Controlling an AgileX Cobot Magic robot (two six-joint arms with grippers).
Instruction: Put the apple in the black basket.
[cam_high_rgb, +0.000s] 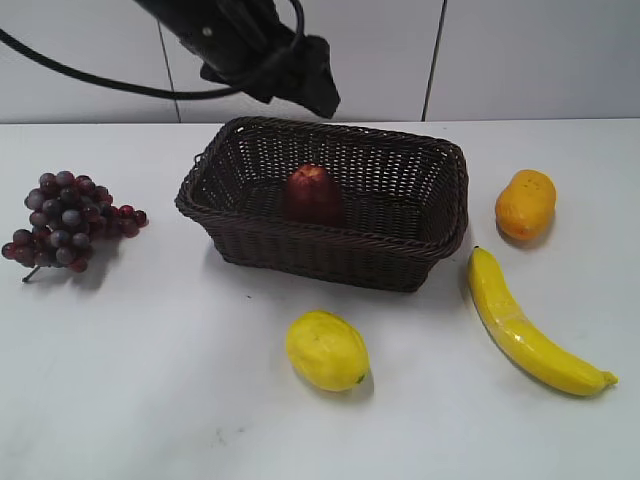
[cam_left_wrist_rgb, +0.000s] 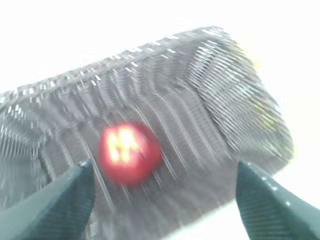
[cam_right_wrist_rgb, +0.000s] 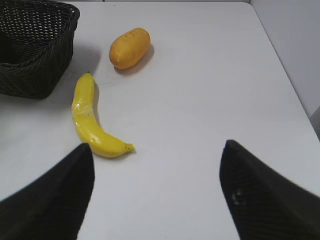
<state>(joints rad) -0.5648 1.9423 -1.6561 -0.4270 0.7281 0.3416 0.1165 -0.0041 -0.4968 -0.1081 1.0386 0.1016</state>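
Apple (cam_high_rgb: 314, 193) lay inside the black basket (cam_high_rgb: 300, 246), on its floor and left of the basket's middle, its paler top turned upward. The basket served as the landmark: a bunch of purple-red grapes (cam_high_rgb: 66, 218) rested on the white table (cam_high_rgb: 160, 400) well to its left; a lemon (cam_high_rgb: 326, 350) lay near its front wall; a banana (cam_high_rgb: 525, 327) lay just off its front right corner, stem end away from the basket; an orange-yellow fruit (cam_high_rgb: 525, 204) sat beside its right wall, behind the banana.

Left arm (cam_high_rgb: 250, 45) hung above the basket's rear left rim in the exterior view. In the blurred left wrist view the left gripper (cam_left_wrist_rgb: 162, 192) stood spread wide, its two fingers (cam_left_wrist_rgb: 55, 207) at the lower corners of the picture, apart from the apple (cam_left_wrist_rgb: 128, 153), which showed between them on the basket floor (cam_left_wrist_rgb: 210, 110); nothing was held.

Right gripper (cam_right_wrist_rgb: 155, 192) was likewise spread wide and empty, hovering over bare table (cam_right_wrist_rgb: 210, 90) to the right of the basket (cam_right_wrist_rgb: 35, 50). From that wrist the banana (cam_right_wrist_rgb: 90, 120) appeared just beside the basket's corner and the orange-yellow fruit (cam_right_wrist_rgb: 130, 47) farther from the camera, near the basket's side wall.
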